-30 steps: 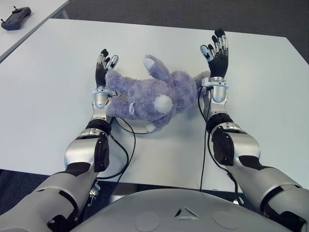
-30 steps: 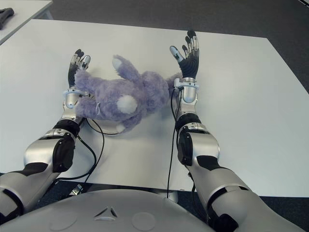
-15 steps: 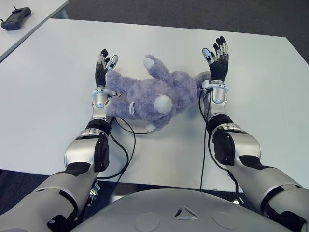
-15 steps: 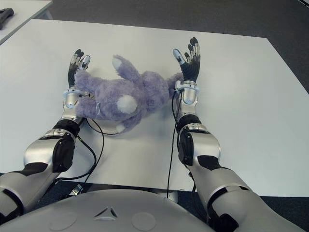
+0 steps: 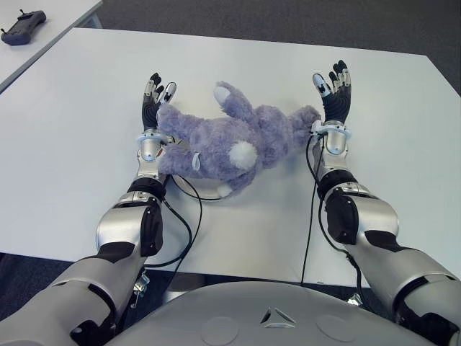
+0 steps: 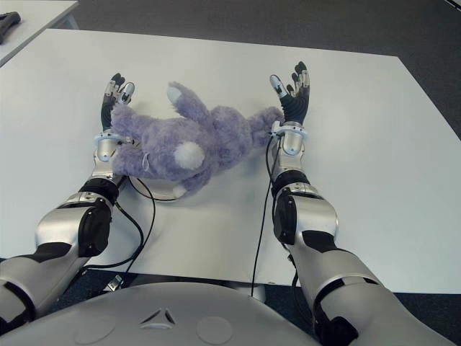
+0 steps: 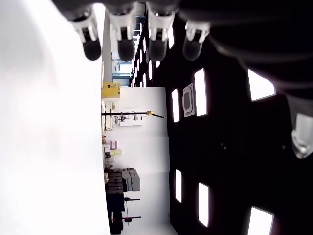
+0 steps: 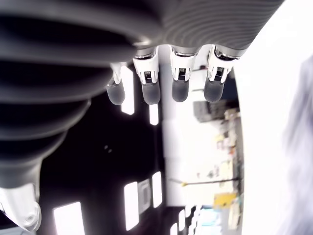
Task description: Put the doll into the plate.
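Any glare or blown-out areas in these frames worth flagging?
Left wrist view: the table is washed out to plain white. Right wrist view: ceiling lights glare, and the doll is a blur at the edge. Eye views: evenly lit, soft shadow under the doll.

Purple doll (image 5: 230, 140) — sprawled (plate hidden).

One doll (image 5: 230, 140); two robot hands (image 5: 155, 101) (image 5: 333, 90)
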